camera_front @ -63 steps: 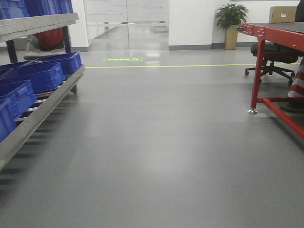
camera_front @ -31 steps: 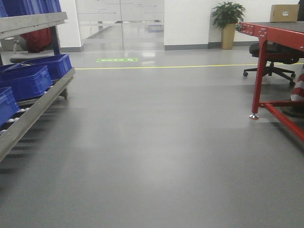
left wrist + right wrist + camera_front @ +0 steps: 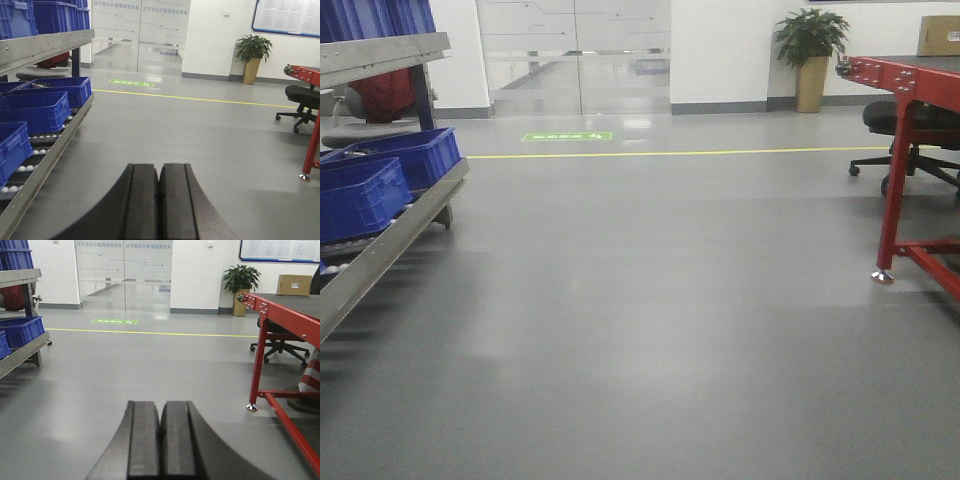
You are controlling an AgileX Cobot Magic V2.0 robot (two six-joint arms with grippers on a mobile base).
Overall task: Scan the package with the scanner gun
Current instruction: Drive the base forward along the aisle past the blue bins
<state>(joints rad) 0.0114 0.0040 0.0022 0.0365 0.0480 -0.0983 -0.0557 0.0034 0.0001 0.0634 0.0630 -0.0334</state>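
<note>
Neither the package nor the scanner gun shows in any view. In the left wrist view my left gripper is shut, its two black fingers pressed together with nothing between them, pointing over bare grey floor. The right wrist view has my right gripper shut and empty in the same way, aimed down the aisle. Neither gripper shows in the front view.
A metal roller rack with blue bins lines the left side. At right stands a red-framed table bearing a tan cardboard box, with a black office chair behind it. Glass doors and a potted plant close the far end.
The front view has advanced along the aisle: the rack slid out to the left, and the red table leg moved right and nearer.
</note>
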